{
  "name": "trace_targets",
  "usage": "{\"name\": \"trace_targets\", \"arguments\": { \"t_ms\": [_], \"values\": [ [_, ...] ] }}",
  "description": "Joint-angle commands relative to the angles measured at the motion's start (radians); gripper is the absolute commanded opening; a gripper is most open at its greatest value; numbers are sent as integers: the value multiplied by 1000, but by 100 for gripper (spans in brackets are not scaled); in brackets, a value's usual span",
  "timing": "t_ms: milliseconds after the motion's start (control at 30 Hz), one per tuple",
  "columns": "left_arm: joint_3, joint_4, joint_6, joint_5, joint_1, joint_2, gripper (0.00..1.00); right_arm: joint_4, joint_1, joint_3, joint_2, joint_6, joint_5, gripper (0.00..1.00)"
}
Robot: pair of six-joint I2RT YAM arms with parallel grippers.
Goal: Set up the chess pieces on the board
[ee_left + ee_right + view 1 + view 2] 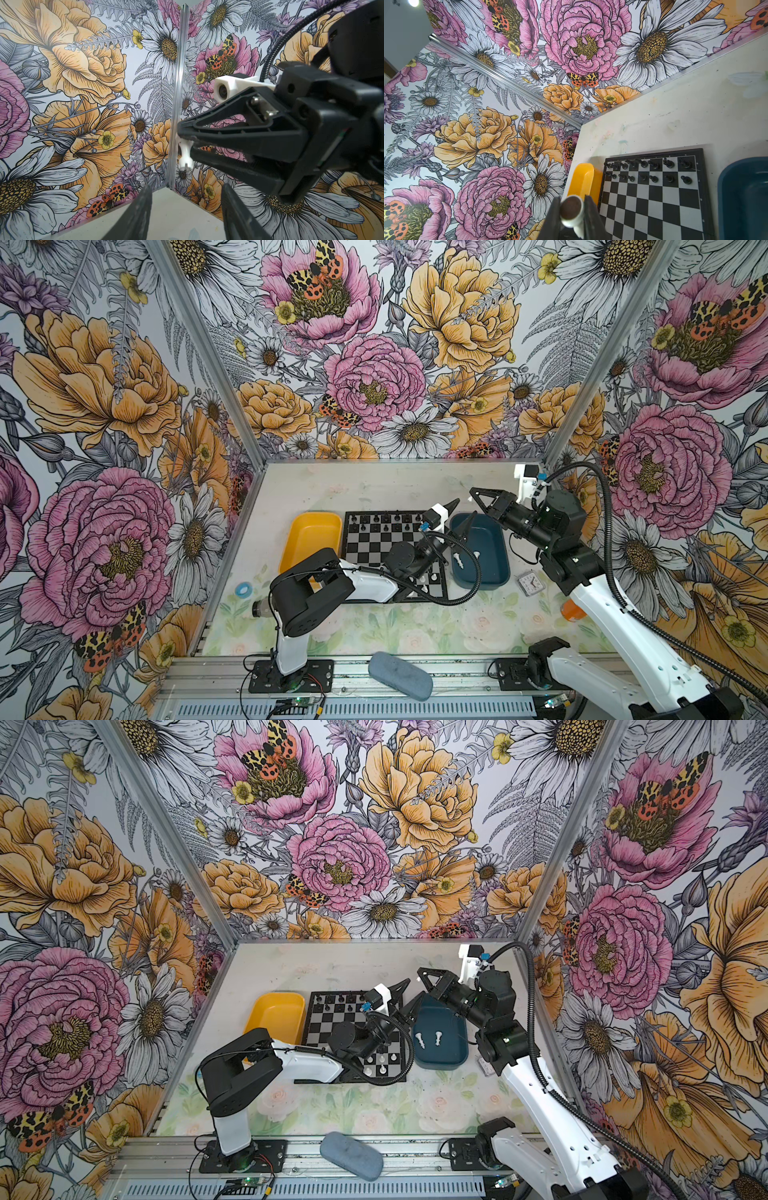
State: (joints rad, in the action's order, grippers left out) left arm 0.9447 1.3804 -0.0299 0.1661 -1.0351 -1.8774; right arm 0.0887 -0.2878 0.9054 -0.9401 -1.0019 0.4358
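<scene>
My right gripper [472,492] hangs above the table behind the blue tray [478,583], shut on a white chess piece [184,154]. The piece's round base [571,209] shows between the fingers in the right wrist view. My left gripper [460,515] is raised over the board's far right corner, open and empty, its jaws pointing at the right gripper's tip [185,141]. The board [374,547] carries black pieces [386,518] on its two far rows and a few white pieces [382,1058] near its front right. Two white pieces [419,1040] lie in the blue tray.
A yellow tray [311,535] sits left of the board. A small clock [528,583] and an orange object [571,610] lie right of the blue tray. A blue tape ring [243,589] is at the left, a grey-blue pouch [399,674] on the front rail.
</scene>
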Motion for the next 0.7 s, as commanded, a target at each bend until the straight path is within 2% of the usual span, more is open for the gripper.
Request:
{"name": "trace_targets", "arguments": {
  "t_ms": [0,667],
  "values": [
    [28,34,-13,9,-6,-10,53,-35,2,-3,26,-14,15,0],
    [51,33,-56,13,-26,0,37,-59,1,-51,44,-45,29,0]
  ]
}}
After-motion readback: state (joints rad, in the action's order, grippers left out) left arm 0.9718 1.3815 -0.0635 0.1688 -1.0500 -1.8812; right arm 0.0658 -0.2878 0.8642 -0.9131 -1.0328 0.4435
